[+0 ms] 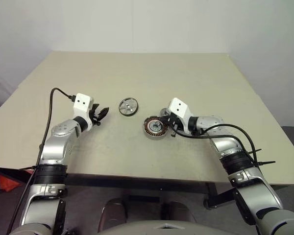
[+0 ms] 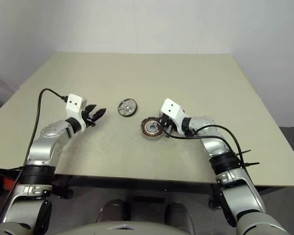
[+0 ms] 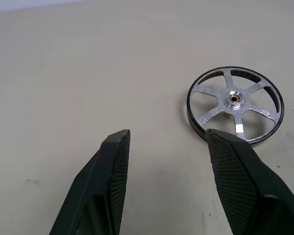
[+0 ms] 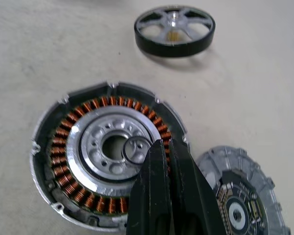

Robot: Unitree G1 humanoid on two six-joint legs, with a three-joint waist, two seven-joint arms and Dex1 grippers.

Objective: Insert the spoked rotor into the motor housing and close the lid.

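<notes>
left claw (image 3: 166, 142): two black fingers with a fine woven texture, wedge-shaped tips, spread apart with bare worktop between them, holding nothing
right claw (image 4: 165, 147): black fingers pressed flat together, no gap at all, tips sitting over the inner edge of the motor housing, right by a little thin dark ring (image 4: 136, 150) lying on the silver centre plate. Can't tell if the tips are actually touching it
motor housing (image 4: 108, 154): big flat round disc right under the right claw, notched grey metal rim, band of shiny copper-orange windings, then a smooth machined silver plate with small holes around a central bore
spoked rotor (image 3: 235, 104): just past the left claw's tips, off toward the right claw's side, not touching either finger. Black outer band, bright brushed-metal spokes running to a small hub, lying flat
lid (image 4: 242, 196): the smaller silvery disc with a ribbed, scalloped edge and a dark centre, lying just beside the housing on the right claw's far side, partly hidden behind the fingers
worktop (image 1: 137, 68): matte beige, smooth, a few faint scuffs
</notes>
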